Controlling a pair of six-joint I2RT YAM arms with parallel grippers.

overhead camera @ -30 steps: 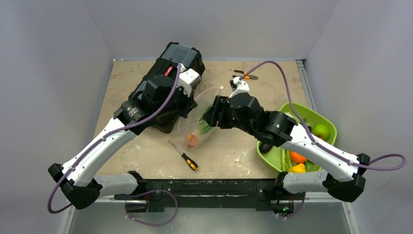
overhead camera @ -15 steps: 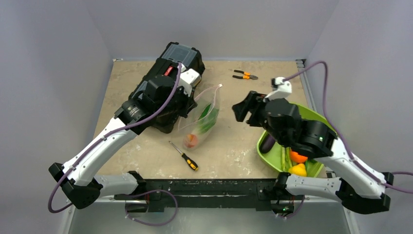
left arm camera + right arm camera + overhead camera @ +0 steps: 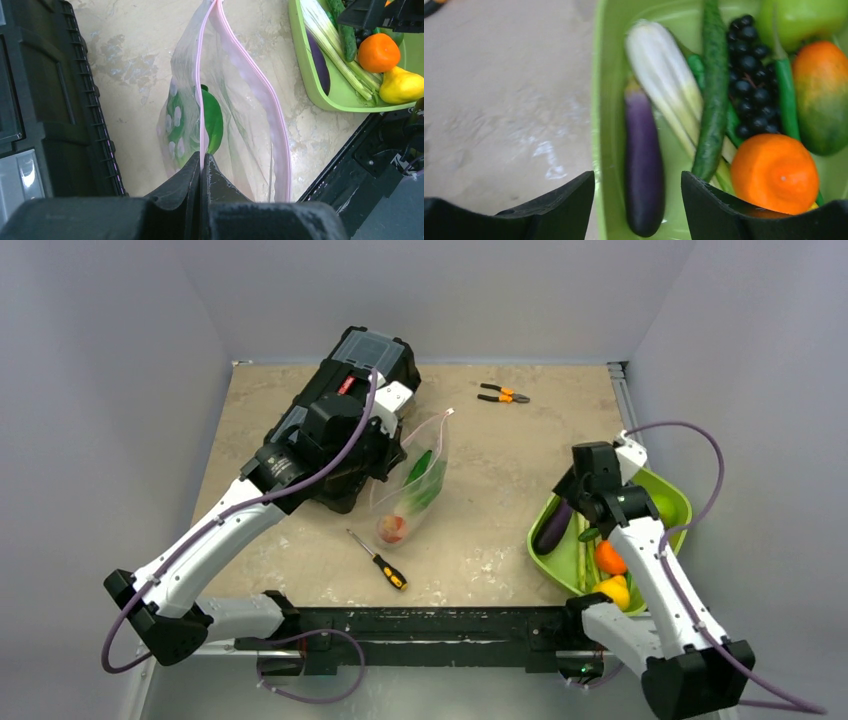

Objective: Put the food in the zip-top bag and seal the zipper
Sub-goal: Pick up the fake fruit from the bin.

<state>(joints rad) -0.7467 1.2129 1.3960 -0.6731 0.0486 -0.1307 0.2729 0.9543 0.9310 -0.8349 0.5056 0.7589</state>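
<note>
The clear zip-top bag [image 3: 418,480] lies beside the toolbox with its mouth held apart. Inside are a red fruit [image 3: 392,528] and a green leafy piece [image 3: 212,120]. My left gripper [image 3: 201,161] is shut on one side of the pink zipper [image 3: 201,100]; the other side [image 3: 272,105] bows away. My right gripper [image 3: 638,176] hangs open over the lime-green bowl [image 3: 603,100], nothing between its fingers, straddling a purple eggplant [image 3: 643,160] below. More food fills the bowl: an orange [image 3: 774,172], a cucumber [image 3: 714,100], a white-stemmed green [image 3: 664,70], dark grapes [image 3: 749,75].
A black toolbox [image 3: 350,370] stands at the back left, against my left arm. A screwdriver [image 3: 378,560] lies in front of the bag and pliers [image 3: 503,393] lie at the far edge. The bowl [image 3: 680,502] sits at the right edge.
My right arm has swung back from the bag's mouth to above the bowl, its gripper open. The left gripper has kept its hold on the zipper edge.
</note>
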